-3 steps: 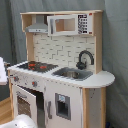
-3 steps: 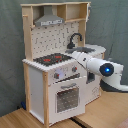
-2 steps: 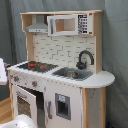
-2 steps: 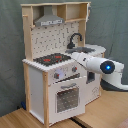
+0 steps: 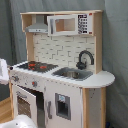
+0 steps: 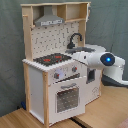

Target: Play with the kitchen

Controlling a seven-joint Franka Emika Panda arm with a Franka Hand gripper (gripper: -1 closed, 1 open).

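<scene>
In the second exterior view we are reaching our white arm in from the second exterior view's right, its front end meeting the kitchen beside the knobs, and we cannot tell how far our hand is open or what it is holding. The kitchen is standing on a wooden floor, its oven door nearest, then the stovetop and, further back, the faucet and grey hood.

kitchen looks like matt white painted panels with pale raw-ish wood edges — faucet glossy black plastic, sink dull metal.
</scene>
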